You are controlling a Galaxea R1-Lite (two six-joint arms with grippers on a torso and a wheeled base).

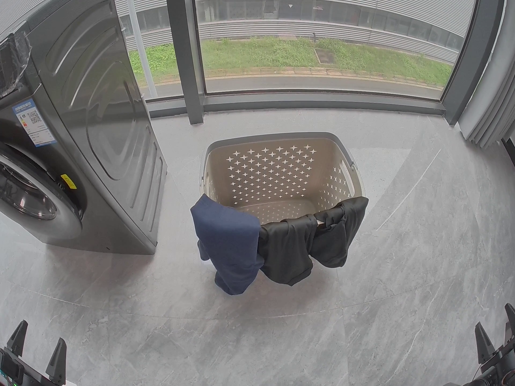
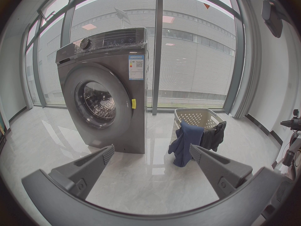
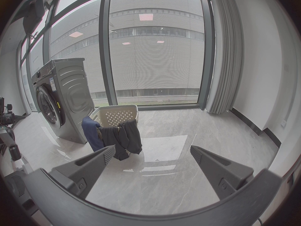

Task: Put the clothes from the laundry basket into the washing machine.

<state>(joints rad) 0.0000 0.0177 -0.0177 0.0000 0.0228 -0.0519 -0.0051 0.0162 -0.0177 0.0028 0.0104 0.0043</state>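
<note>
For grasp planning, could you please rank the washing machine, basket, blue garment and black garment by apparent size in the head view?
1. washing machine
2. basket
3. blue garment and black garment, too alike to rank

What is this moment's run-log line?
blue garment, black clothing: draped over laundry basket rim | washing machine: left of basket | left gripper: open, empty | right gripper: open, empty

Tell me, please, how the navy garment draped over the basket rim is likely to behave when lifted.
The navy garment folds limply over the laundry basket rim, so it will probably sag and trail below a grasp. It looks like thin cloth, likely light. It lies against the black garment, so that one might drag along.
</note>
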